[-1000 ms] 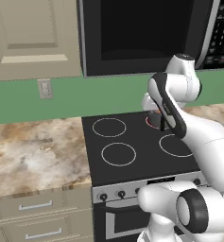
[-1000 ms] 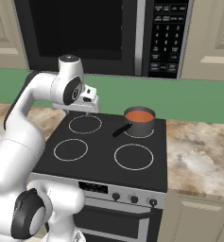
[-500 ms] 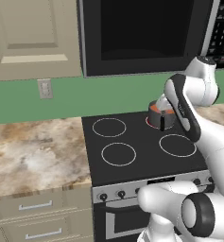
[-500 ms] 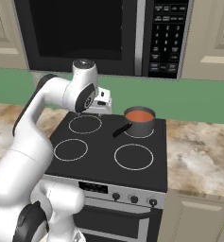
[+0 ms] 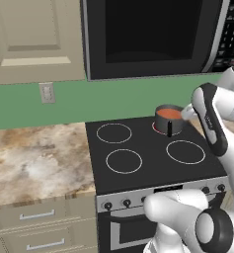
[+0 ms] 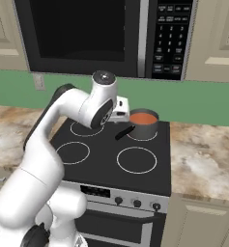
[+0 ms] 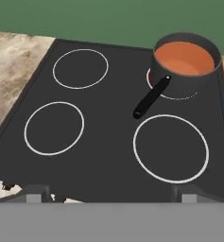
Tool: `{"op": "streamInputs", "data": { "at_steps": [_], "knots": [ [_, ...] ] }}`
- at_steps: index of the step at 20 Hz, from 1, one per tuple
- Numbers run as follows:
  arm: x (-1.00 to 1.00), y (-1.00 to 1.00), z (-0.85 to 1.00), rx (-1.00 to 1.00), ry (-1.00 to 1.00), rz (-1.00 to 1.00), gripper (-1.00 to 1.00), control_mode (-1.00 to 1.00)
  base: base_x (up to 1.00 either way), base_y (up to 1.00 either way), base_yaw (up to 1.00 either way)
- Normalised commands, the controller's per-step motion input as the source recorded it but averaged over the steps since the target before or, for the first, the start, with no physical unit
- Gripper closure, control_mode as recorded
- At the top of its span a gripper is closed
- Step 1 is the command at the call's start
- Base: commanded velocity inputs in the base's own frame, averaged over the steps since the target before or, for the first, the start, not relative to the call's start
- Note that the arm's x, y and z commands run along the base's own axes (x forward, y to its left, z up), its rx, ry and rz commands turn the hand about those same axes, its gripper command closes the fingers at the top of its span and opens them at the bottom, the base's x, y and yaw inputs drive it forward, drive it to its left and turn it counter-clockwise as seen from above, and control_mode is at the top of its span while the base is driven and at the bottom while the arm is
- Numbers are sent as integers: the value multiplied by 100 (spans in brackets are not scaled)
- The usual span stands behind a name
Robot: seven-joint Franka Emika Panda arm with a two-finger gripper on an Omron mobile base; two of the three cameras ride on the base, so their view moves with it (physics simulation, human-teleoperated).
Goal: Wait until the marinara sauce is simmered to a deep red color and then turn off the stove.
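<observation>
The stove [image 5: 148,165] is a black glass top with four white-ringed burners. On its rear right burner stands the small dark saucepan [image 6: 145,128], its black handle [image 7: 151,98] pointing to the front. The marinara sauce [image 7: 184,57] in it is smooth and orange-red. A red glow shows at the burner's edge under the pan. My gripper [image 6: 120,113] hovers above the stovetop, well in front of the pan and apart from it. In the hand view its fingertips [image 7: 36,194] stand wide apart with nothing between them, so the gripper [image 7: 111,194] is open.
Small black knobs [image 6: 135,203] line the stove's silver front panel. A black microwave [image 6: 82,34] hangs above the stove. Marbled counters flank it on the left [image 5: 34,158] and on the right [image 6: 203,154]. A wall outlet [image 5: 47,92] sits on the green backsplash.
My arm has swung to the right and the hand has come closer to the saucepan. The pan now shows fully in the left base view. The sauce looks the same orange-red.
</observation>
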Motion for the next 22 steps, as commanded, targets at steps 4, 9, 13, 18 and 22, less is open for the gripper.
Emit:
{"op": "streamInputs", "data": {
  "at_steps": [4,9,13,18,22],
  "knots": [
    [-15,-70,0,0,-3,14,-100,-100,0,0,0],
    [-16,-65,0,0,-6,16,-100,-100,0,0,0],
    [-53,-51,-5,0,-12,16,-100,-100,0,0,0],
    [-52,-5,-26,0,-17,2,-100,-100,0,0,0],
    [-35,0,-44,0,-16,0,-100,-100,0,0,0]
  ]
}}
